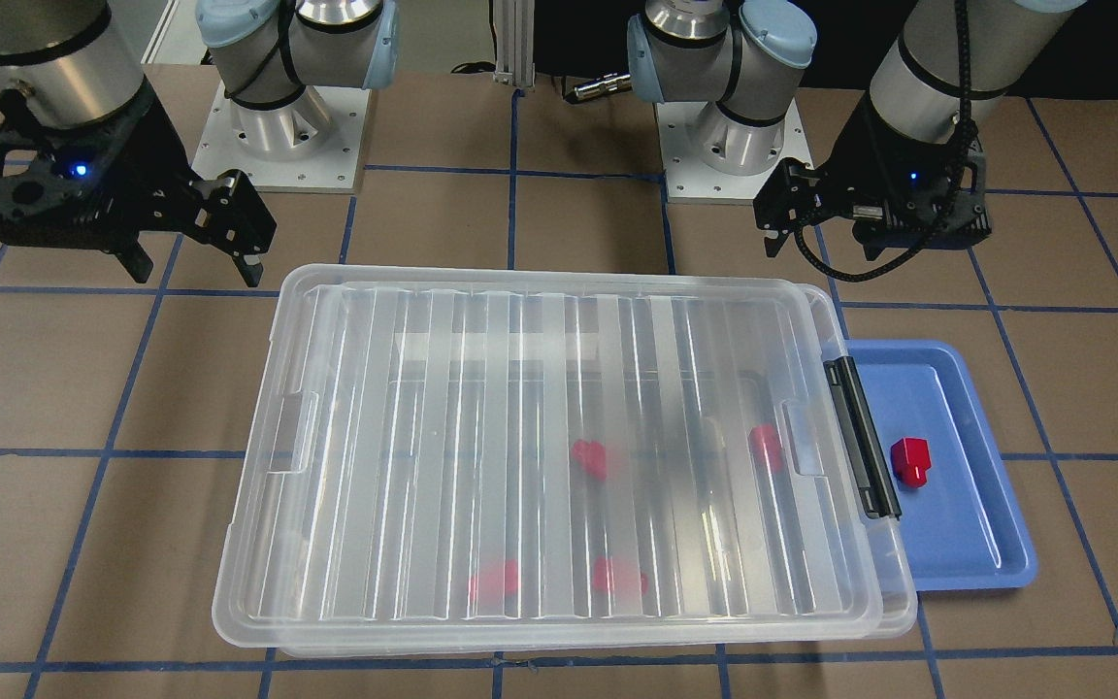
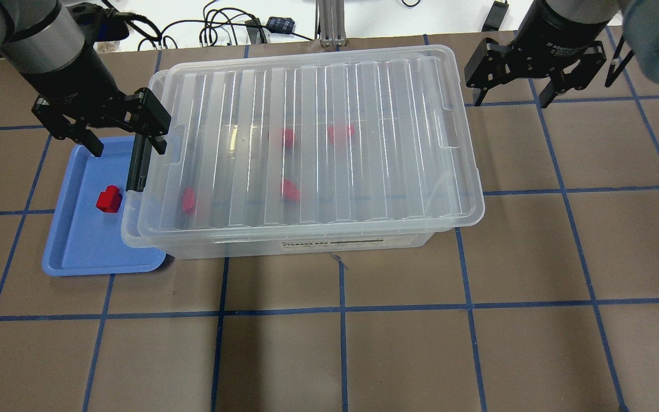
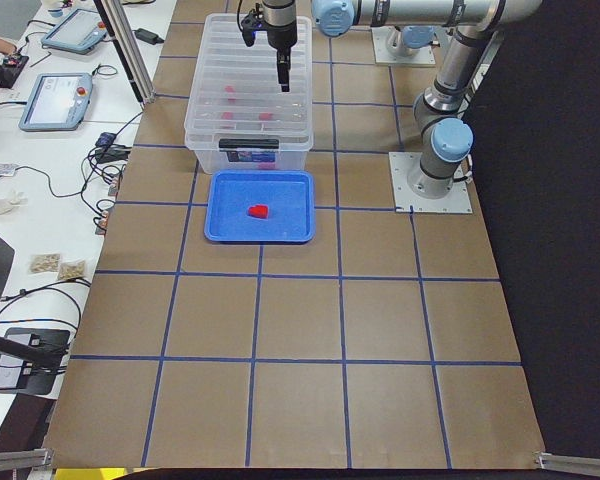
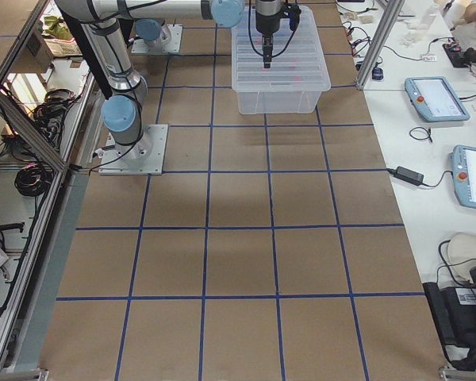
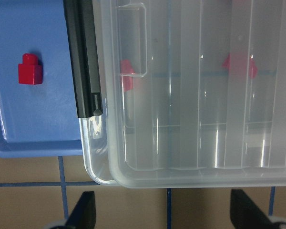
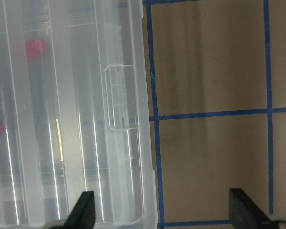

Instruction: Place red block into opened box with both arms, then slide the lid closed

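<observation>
One red block point(image 1: 910, 459) point(image 2: 108, 199) point(image 5: 30, 69) lies in the blue tray point(image 2: 89, 246). Through the ribbed lid point(image 2: 318, 137) point(image 1: 540, 447) I see several more red blocks point(image 1: 589, 458) blurred inside the box point(image 2: 329, 246). The lid rests on the box, shifted slightly off its rim toward my right side, so a strip of box shows by the black clip point(image 2: 137, 163). My left gripper point(image 2: 126, 147) point(image 5: 164, 214) hovers open over the clip end, holding nothing. My right gripper point(image 2: 509, 102) point(image 6: 164, 214) hangs open and holding nothing off the lid's other short end.
The blue tray point(image 1: 967, 544) butts against the box's clip side. Brown table with blue grid lines surrounds the box. Both arm bases point(image 1: 282, 126) stand behind the box. Cables and tablets lie on side benches beyond the table edge.
</observation>
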`<action>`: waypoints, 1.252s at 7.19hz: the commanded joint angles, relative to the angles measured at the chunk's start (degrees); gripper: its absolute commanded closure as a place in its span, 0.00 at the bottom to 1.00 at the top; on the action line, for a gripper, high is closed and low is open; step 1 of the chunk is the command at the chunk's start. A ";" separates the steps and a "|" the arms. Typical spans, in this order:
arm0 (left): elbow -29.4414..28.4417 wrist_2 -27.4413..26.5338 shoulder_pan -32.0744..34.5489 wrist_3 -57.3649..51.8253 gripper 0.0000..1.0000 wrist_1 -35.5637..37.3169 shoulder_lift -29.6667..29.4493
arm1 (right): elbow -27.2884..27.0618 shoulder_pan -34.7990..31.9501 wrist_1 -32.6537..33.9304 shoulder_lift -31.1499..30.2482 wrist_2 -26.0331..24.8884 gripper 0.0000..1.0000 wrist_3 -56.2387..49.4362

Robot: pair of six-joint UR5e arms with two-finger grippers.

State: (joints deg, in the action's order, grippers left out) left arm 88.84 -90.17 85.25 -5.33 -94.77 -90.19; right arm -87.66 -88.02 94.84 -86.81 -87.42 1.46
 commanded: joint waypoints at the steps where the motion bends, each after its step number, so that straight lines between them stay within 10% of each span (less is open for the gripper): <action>1: -0.68 0.61 0.00 0.06 0.00 0.03 0.45 | -0.32 0.22 5.42 7.05 -0.03 0.00 -0.15; 9: -0.07 0.69 -1.49 -0.12 0.00 0.46 -0.86 | -1.99 0.57 15.03 15.09 -2.14 0.00 -2.34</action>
State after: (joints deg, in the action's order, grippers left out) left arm 88.92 -90.08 84.29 -5.39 -94.68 -90.52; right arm -89.54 -87.45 109.39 -72.00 -89.37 -0.75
